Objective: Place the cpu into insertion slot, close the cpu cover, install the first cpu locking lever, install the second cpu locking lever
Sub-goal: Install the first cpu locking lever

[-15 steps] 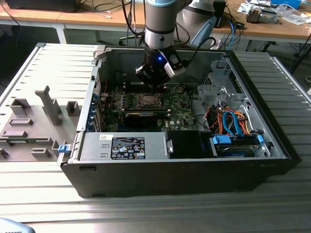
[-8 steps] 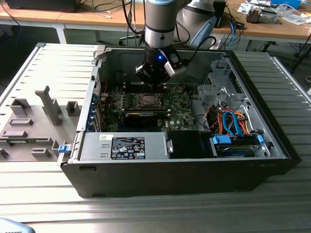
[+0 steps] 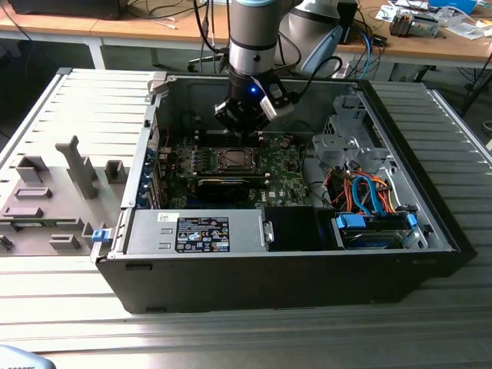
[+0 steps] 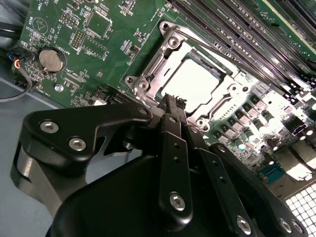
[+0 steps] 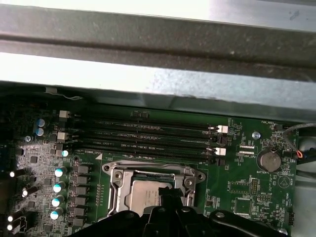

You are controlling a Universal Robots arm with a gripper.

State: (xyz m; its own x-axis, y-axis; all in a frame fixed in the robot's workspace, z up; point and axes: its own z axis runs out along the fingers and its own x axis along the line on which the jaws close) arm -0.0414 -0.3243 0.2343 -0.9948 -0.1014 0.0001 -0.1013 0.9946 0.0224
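A: Item one, gripper point(image 4: 173, 101): fingers pressed together, holding nothing, tips poised just above the far edge of the socket, inside the open computer case point(image 3: 430, 231) at the board's far side.

B: Hazard entry?

A: My judgement: tips this near could scrape the chip's top or catch the frame if they dip off-line; a skewed push could bend the frame or leave it unlatched.

B: Item two?

A: Motherboard point(image 5: 247, 197): green, flat. Insertion slot point(image 4: 148, 74): square, metal-rimmed, beside the long memory slots point(image 5: 148, 136).

B: Then?

A: Cpu cover point(image 5: 116, 185): silver frame, lying down over the socket. Cpu point(image 4: 195, 81): pale grey square, seated flat within the frame's opening.
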